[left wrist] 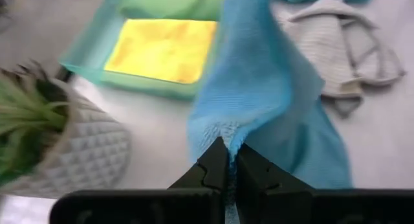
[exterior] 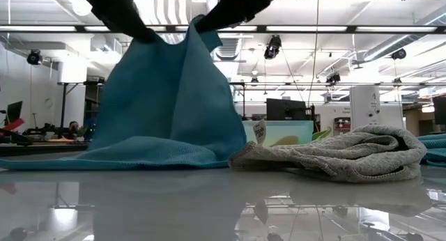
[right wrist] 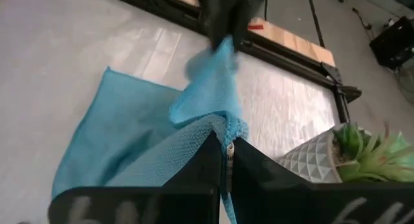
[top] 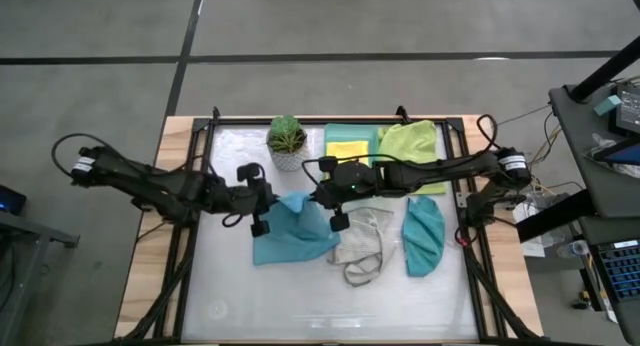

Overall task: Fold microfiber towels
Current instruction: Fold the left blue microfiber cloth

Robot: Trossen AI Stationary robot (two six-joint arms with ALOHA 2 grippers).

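The light blue towel [top: 293,234] is held up near the table's middle by two upper corners, and its lower part [exterior: 125,156] lies on the table. My left gripper [top: 268,206] is shut on one corner and my right gripper [top: 325,204] on the other. A grey towel [top: 365,248] lies crumpled to its right, with a teal towel [top: 423,236] beyond that. A yellow towel [top: 347,146] lies in the mint tray [top: 330,136]. A lime green towel [top: 410,144] lies partly over the tray's right end. My left gripper pinches a bunched upper corner [left wrist: 223,130] of the light blue towel between its two fingers, slanting down from the table's left. The cloth hangs below the fingers and spreads out onto the table. My right gripper pinches the towel's other upper corner [right wrist: 223,123] between its two fingers, slanting down from the table's right. The cloth sags slack between the two grippers [exterior: 174,53], and its lower edge rests on the table.
A potted plant [top: 287,141] in a white pot stands at the far side, just left of the tray and close behind the grippers. The nearest strip of the table [top: 300,306] holds no objects. A black frame [top: 190,246] rims the table.
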